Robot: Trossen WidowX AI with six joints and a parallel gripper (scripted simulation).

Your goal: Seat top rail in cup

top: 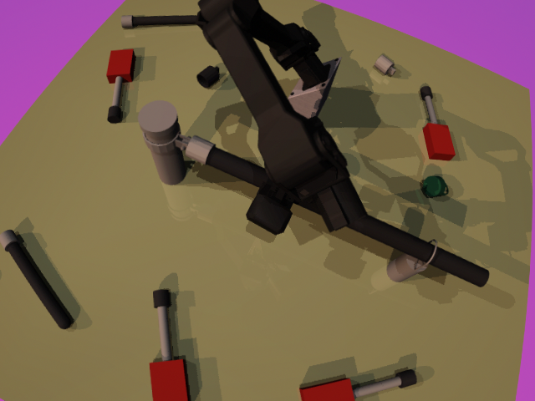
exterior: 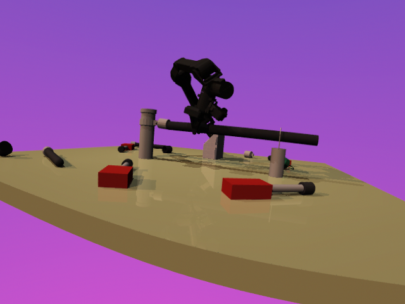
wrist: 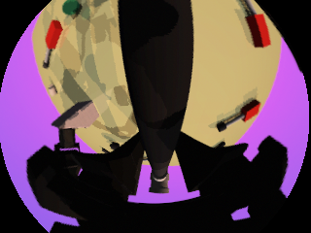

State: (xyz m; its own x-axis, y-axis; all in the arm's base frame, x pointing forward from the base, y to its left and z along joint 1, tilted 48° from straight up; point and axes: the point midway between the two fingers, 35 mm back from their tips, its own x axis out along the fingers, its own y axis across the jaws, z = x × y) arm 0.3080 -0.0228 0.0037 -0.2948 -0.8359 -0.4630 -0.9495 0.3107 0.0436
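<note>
The black top rail (top: 393, 234) (exterior: 248, 131) (wrist: 155, 73) runs through the wire loop (top: 436, 250) (exterior: 280, 144) above the short post (top: 399, 269) (exterior: 276, 164). Its other end is inside the grey end cup (top: 200, 149) (exterior: 162, 123); the depth inside is hidden. The cup hangs on the brace band (exterior: 146, 121), up near the cap (top: 158, 116) (exterior: 148, 111) of the big post (top: 171, 164) (exterior: 146, 140). The rail slopes down toward the loop. My gripper (exterior: 200, 128) (wrist: 161, 146) is shut on the rail between cup and loop. In the top view the arm hides the fingers.
Red blocks with grey rods (top: 120, 66) (top: 439, 141) (top: 168, 382) (top: 327, 390) lie around the table. A loose black bar (top: 38, 282) lies left of the big post. A green piece (top: 434, 186) and grey fitting (top: 384, 63) lie right. A black fitting (top: 208, 76) lies behind the post.
</note>
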